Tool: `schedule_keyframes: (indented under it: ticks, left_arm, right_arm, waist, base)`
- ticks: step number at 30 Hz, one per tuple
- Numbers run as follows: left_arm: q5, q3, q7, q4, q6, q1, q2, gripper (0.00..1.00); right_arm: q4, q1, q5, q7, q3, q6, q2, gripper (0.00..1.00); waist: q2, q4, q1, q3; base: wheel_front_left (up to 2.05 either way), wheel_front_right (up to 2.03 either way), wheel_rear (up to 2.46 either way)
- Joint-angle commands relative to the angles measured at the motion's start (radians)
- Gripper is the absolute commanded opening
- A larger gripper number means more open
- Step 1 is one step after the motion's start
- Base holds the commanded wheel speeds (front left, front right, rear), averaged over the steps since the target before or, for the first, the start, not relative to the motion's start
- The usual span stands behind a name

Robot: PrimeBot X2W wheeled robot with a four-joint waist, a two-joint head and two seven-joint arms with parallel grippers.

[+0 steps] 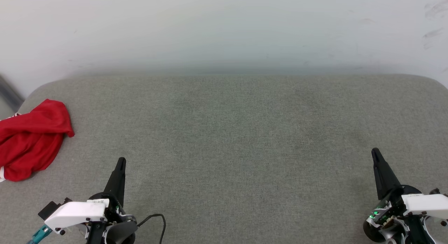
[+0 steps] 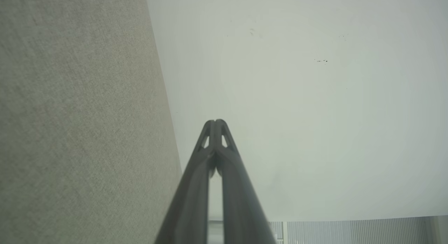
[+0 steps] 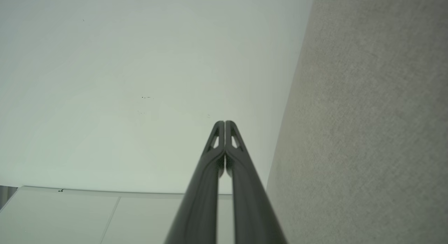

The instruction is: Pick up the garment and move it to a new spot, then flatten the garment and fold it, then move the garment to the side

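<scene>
Scene: A two-armed wheeled robot faces a grey fabric-covered desk point(image 1: 224, 139) set against a white wall point(image 1: 224, 27).

Garment: The red shirt point(image 1: 31, 139) lies in a crumpled heap at the desk's far left, near the rounded back corner. The head view's edge cuts part of it off. A sliver of white trim shows, and a bit of black-and-white print is visible.

Left pincer point(image 1: 121, 161): Fingers are pressed together and hold nothing. It hangs low over the near edge, near the shirt but apart from it.

Right pincer point(image 1: 375, 153): Its fingers are also pressed together and empty. It sits at the opposite side, well apart from the shirt.

Stage: By the look of it, the pick-up has not begun. Most of the desk is bare, which leaves room for a new spot.

Risk, grasp: The fingers must spread before closing on the cloth. A pinch on only the top fold of the heap could let the rest drag or slip free.

Risk, edge: The shirt sits close to the desk's side. A sideways nudge from the left arm could push it over.

Risk, cable: A dark cable point(image 1: 157, 217) loops beside the left wrist. It could catch loose fabric on a low pass.

Risk, view: Part of the heap is out of frame, so a grasp there would be judged blind.
</scene>
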Motion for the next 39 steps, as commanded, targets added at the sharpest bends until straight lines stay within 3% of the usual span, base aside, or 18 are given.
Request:
schedule_keyframes:
  ticks: [1, 35, 36, 39]
  left_arm:
    - [0.004, 0.004, 0.003, 0.001, -0.005, -0.008, -0.001, 0.0]
    - [0.004, 0.004, 0.003, 0.001, -0.005, -0.008, -0.001, 0.0]
    - [0.001, -0.001, -0.001, 0.003, 0.0, 0.001, 0.0, 1.0]
    - [0.002, -0.006, -0.003, 0.022, 0.002, 0.02, -0.003, 1.0]
  right_arm:
    - [0.001, -0.013, -0.006, 0.002, -0.001, 0.0, 0.003, 0.0]
    - [0.001, -0.013, -0.006, 0.002, -0.001, 0.0, 0.003, 0.0]
    - [0.002, 0.002, 0.0, -0.001, 0.0, 0.0, 0.0, 1.0]
    - [0.022, 0.024, -0.001, -0.003, 0.003, 0.0, 0.001, 1.0]
  waist:
    - [-0.0001, 0.0, 0.0, 0.0]
    - [-0.0001, 0.0, 0.0, 0.0]
    - [-0.0001, 0.0, 0.0, 0.0]
    - [-0.0001, 0.0, 0.0, 0.0]
  base:
    - [0.0, 0.0, 0.0]
    - [0.0, 0.0, 0.0]
    - [0.0, 0.0, 0.0]
    - [0.0, 0.0, 0.0]
